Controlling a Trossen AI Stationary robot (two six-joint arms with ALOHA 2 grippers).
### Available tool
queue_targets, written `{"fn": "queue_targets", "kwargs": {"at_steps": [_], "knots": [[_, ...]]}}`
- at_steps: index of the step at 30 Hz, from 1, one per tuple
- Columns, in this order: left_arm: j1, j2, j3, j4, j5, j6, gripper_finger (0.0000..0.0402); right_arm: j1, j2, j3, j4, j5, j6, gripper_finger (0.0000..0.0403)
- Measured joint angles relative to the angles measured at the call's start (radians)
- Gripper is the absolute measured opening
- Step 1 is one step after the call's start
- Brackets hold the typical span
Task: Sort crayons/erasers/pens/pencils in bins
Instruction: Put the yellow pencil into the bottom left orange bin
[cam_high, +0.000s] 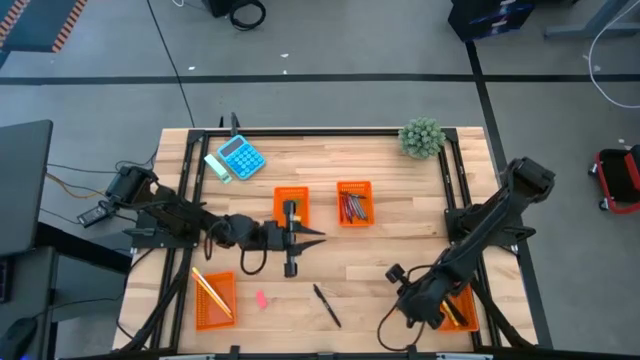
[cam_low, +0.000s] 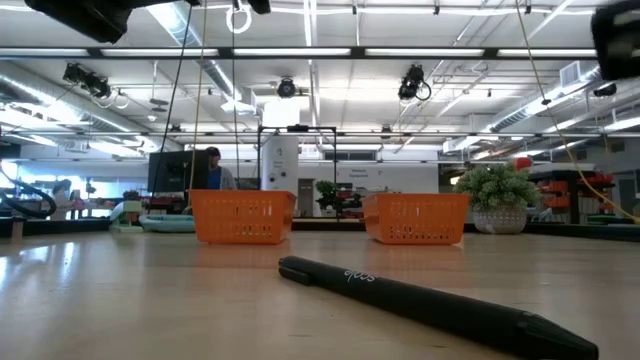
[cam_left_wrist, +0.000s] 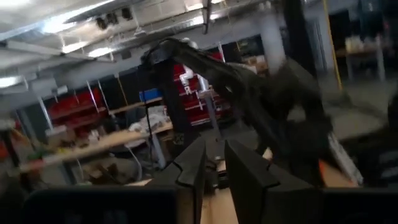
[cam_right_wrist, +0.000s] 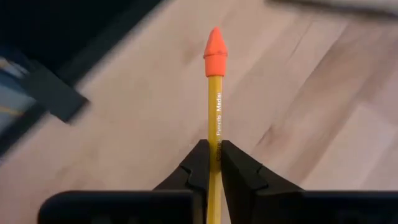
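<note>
The right gripper (cam_right_wrist: 211, 165) is seen clamped on a thin yellow pencil (cam_right_wrist: 215, 106) with an orange cap, near the table's (cam_high: 380, 250) front right corner. The left gripper (cam_high: 300, 240), by a slotted orange bin (cam_high: 292, 207), is hard to judge. A smooth black pen (cam_high: 327, 305) lies alone on open wood; only the high view shows a pink eraser (cam_high: 262, 298).

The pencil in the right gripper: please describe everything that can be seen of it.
The pencil is a thin yellow stick with an orange cone-shaped cap eraser on its far end and small print along its shaft. It looks like painted wood. The right gripper is shut on its shaft, one dark finger on each side, and nothing else touches it. It points straight out from the fingers above the light wooden table. Its other end is hidden.
</note>
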Motion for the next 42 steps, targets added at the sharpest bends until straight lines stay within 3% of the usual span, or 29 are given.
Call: {"fn": "queue_targets", "kwargs": {"at_steps": [2,6,11,13,15,18,21,26,32,36,42], "knots": [[-0.025,-0.001,0.0,-0.026,-0.001,0.086,0.0066,0.018,-0.061,0.001,0.0,0.04,-0.004,0.0037],[-0.083,-0.001,0.0,-0.06,0.0,0.263,0.0066,0.056,-0.196,0.001,0.004,0.256,-0.025,0.0036],[-0.125,-0.001,0.0,-0.062,-0.054,0.383,0.008,0.061,-0.348,0.002,0.09,0.563,-0.191,0.0036],[-0.126,-0.001,0.0,-0.061,-0.057,0.384,0.0087,0.045,-0.388,0.003,0.154,0.614,-0.287,0.0036],[-0.119,-0.001,0.0,-0.06,-0.057,0.383,0.0093,0.019,-0.409,0.003,0.208,0.6,-0.371,0.0036],[-0.11,-0.001,0.0,-0.05,-0.058,0.36,0.0095,-0.03,-0.408,0.003,0.247,0.494,-0.455,0.0036],[-0.107,-0.001,0.0,-0.051,-0.058,0.35,0.0095,-0.091,-0.371,-0.006,0.291,0.397,-0.492,0.0035],[-0.089,0.002,0.03,-0.07,-0.056,0.223,0.0116,-0.185,-0.282,-0.01,0.407,0.324,-0.561,0.0035],[-0.09,0.032,0.103,-0.236,-0.05,0.256,0.0175,-0.268,-0.224,-0.01,0.502,0.299,-0.642,0.0035],[-0.091,0.085,0.143,-0.235,-0.051,0.337,0.0209,-0.297,-0.228,-0.01,0.514,0.274,-0.641,0.0035],[-0.079,0.147,0.214,-0.226,-0.047,0.369,0.0222,-0.292,-0.227,-0.01,0.499,0.251,-0.636,0.0035]]}}
